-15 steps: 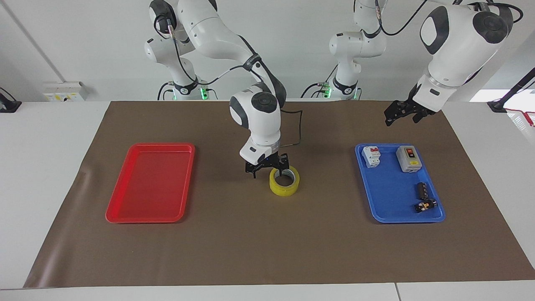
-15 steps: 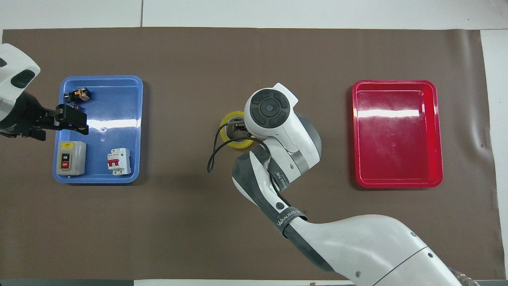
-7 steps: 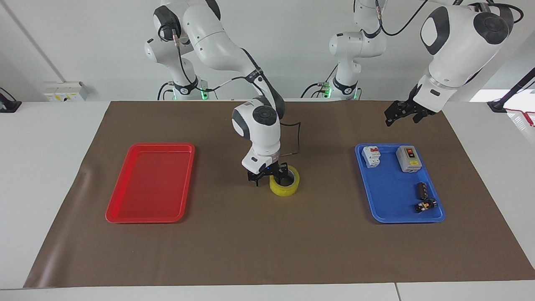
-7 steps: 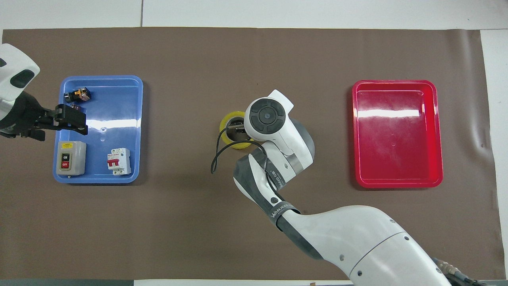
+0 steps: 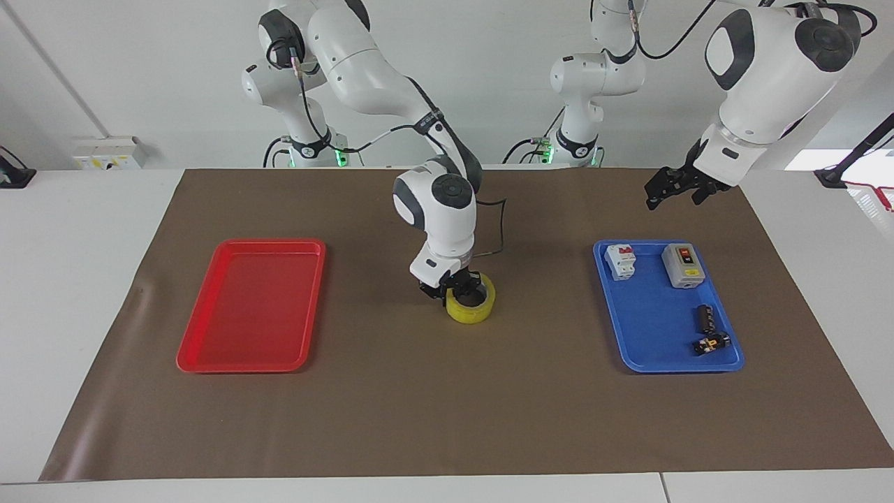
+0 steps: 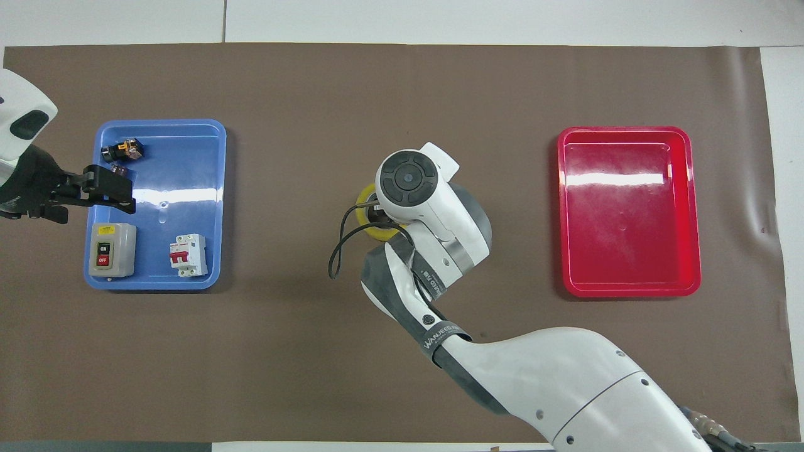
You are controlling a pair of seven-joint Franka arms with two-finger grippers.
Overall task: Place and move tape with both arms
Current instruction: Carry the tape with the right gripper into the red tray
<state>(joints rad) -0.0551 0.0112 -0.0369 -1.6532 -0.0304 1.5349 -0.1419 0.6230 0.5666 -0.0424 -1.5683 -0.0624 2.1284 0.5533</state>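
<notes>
The tape (image 5: 475, 312) is a yellow roll lying flat on the brown mat at mid-table. My right gripper (image 5: 457, 290) is down on it, one finger inside the core and one outside the rim toward the right arm's end, shut on that wall. In the overhead view the right wrist covers most of the tape (image 6: 375, 233), and only a yellow edge shows. My left gripper (image 5: 672, 199) is open and empty in the air, over the blue tray's edge at the left arm's end; it also shows in the overhead view (image 6: 122, 190).
A blue tray (image 5: 649, 314) holds a white breaker (image 5: 620, 260), a grey switch box (image 5: 682, 265), a small black cylinder (image 5: 704, 318) and a small black-orange part (image 5: 711, 344). A red tray (image 5: 251, 307) lies toward the right arm's end.
My right gripper has come down onto the tape and its fingers have drawn together on the rim. The tape has shifted slightly toward the right arm's end. The left arm has barely moved.
</notes>
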